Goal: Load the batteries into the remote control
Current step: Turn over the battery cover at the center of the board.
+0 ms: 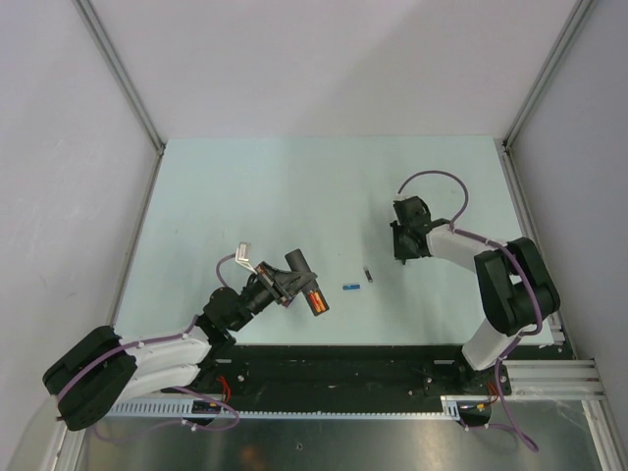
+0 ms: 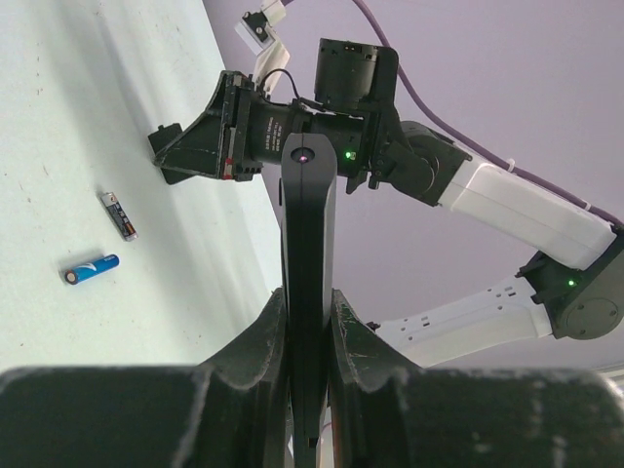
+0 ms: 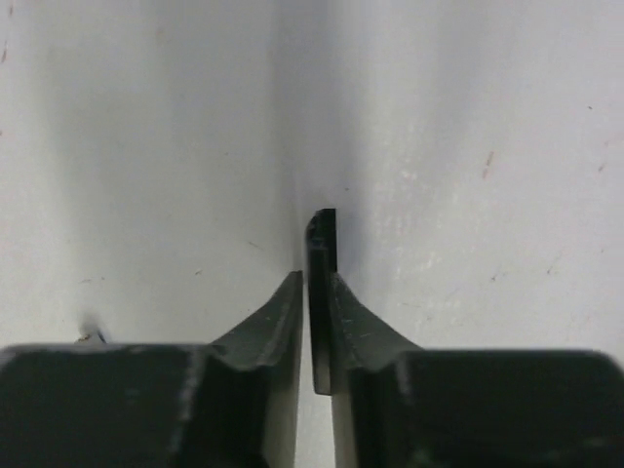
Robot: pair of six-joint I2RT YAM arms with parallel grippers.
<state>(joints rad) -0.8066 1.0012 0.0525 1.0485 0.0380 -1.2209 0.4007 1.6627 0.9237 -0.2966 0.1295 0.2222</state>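
My left gripper (image 2: 309,327) clamps the remote (image 2: 308,214) edge-on, off the table (image 1: 245,196), leaving its two orange cells (image 1: 317,303) exposed. My right gripper (image 3: 317,292) pinches a thin black plate (image 3: 323,239), probably the cover.

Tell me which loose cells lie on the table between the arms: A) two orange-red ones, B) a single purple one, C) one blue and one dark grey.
C: a small blue cylinder battery and a thin dark grey cylinder battery lie apart on the pale green table.
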